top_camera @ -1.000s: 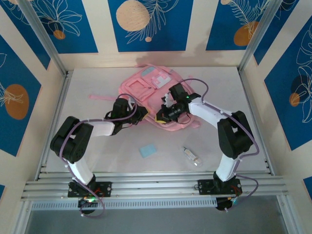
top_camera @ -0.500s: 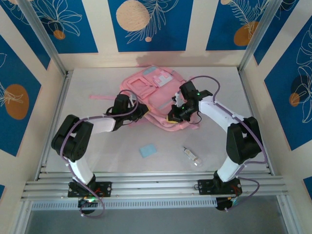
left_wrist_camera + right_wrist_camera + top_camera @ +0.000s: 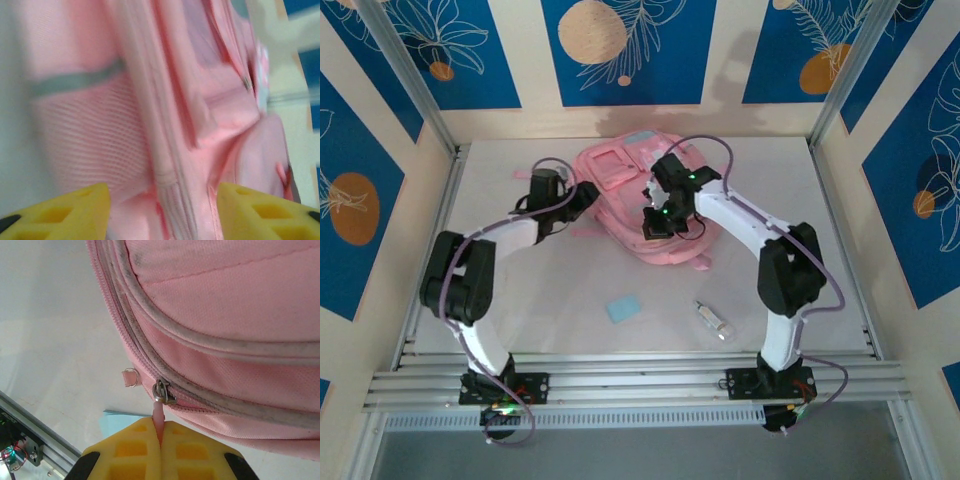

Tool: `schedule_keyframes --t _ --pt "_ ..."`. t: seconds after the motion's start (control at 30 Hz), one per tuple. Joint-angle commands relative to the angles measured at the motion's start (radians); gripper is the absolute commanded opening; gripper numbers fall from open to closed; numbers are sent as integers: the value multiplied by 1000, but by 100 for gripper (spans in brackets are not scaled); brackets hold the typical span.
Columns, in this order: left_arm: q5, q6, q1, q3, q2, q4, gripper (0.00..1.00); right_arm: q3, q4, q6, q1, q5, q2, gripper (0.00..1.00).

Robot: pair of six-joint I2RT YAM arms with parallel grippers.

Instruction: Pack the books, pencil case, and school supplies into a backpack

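Loose items are lying nearest the bases on the white worktop (image 3: 520,300). The light blue square pad (image 3: 623,308) is at 6 o'clock from the pack and the small whitish tube (image 3: 713,320) at 5 o'clock. Both are well apart from it and not packed yet.

Next out, the right gripper (image 3: 161,429) is working the near edge of the large soft pink backpack (image 3: 610,175), which is lying mid-worktop. Its yellow fingers (image 3: 132,445) are pressed together, pinching the pink zipper pull tab (image 3: 158,414) just below the metal slider (image 3: 163,392).

Farther out, the left gripper (image 3: 578,197) is sitting at the pack's 9 o'clock side. Its fingers (image 3: 55,212) are spread, with pink fabric lying between them but not clamped.

My read is that the zip is being run, probably to open the main compartment.
- **Pull direction:** the pull should be going along the zip track, not away from the pack.
- **Grip:** it's only on the tab's end, so a sideways tug is likely slipping it out.
- **Bracing:** the left should be clamping fabric beside the seam first. Unbraced, the pack is probably sliding or bunching rather than unzipping.
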Motion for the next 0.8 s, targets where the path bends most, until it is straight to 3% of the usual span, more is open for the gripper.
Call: schedule_keyframes --t 0.0,0.17,0.33,0.47,0.57,0.63,0.7,0.77 --pt "-47 -17 -10 -103 -138 11 64 103 -19 39 32 -34 65 0" --pt "-70 -166 -68 -277 -247 118 70 196 24 79 65 -53 126 0" --pt "-129 -246 -146 -318 -217 201 70 190 112 154 79 -135 112 0" --pt "-135 -278 -161 -271 -118 278 64 150 150 194 98 -201 84 0" --pt "-176 -222 -161 -210 -67 275 57 84 156 207 112 -218 47 0" --pt "-194 -180 -160 -175 -37 281 43 21 148 210 119 -207 9 0" --pt "-203 -159 -155 -153 -20 280 17 -43 123 201 119 -184 -22 0" --pt "-208 -147 -148 -149 -14 287 7 -97 78 170 117 -139 -48 0"
